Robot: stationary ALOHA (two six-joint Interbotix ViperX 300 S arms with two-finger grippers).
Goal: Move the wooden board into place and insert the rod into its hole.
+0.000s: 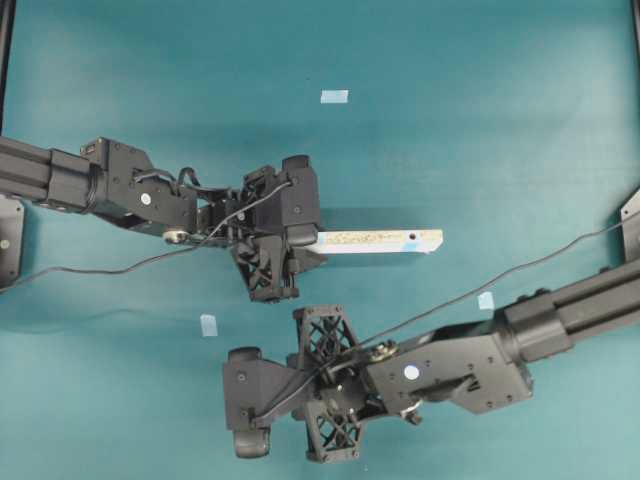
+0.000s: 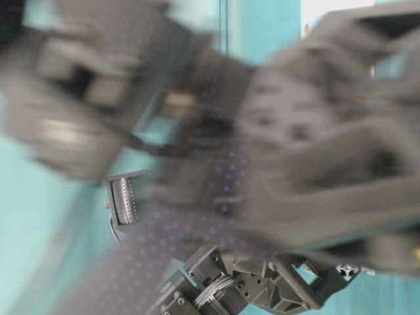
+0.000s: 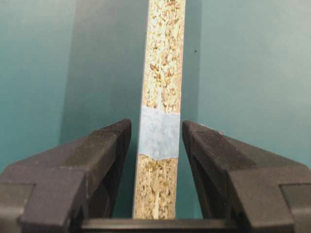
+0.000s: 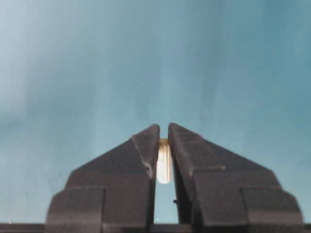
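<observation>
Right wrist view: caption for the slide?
Right gripper shut on the small cream rod, held above the teal table.

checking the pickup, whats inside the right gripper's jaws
In the right wrist view, the rod, a small cream peg, sits pinched between the right gripper fingers. Only a sliver shows; its sides are covered by the pads, and its far end cannot be made out.

Even bright light, soft shadows; table-level view smeared by heavy blur, right wrist view slightly soft
</observation>
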